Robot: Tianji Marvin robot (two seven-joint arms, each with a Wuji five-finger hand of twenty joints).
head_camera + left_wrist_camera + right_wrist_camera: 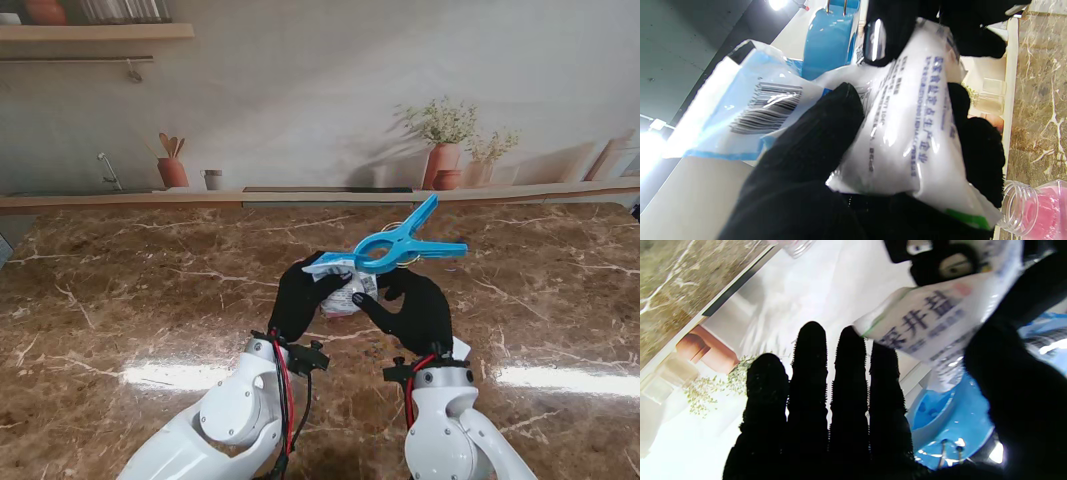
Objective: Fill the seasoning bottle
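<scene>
A white salt bag (pixel 343 291) printed with blue text is held up over the table, and my left hand (pixel 298 298) is shut on it. In the left wrist view the thumb (pixel 813 146) presses on the bag (pixel 910 126). A big blue clip (pixel 402 246) clamps the bag's folded top. My right hand (pixel 416 308) is beside the bag under the clip, its four fingers (pixel 826 390) straight and its thumb (pixel 1007 380) touching the bag (pixel 940 316). A clear bottle (pixel 1023 208) with an open threaded mouth and something pink at its far end stands upright below the bag; in the stand view it is hidden.
The brown marble counter (pixel 150 300) spreads around both hands. A low ledge (pixel 320 195) runs along its far edge in front of a printed kitchen backdrop. Printed plant pots (pixel 992 96) show near that ledge in the left wrist view.
</scene>
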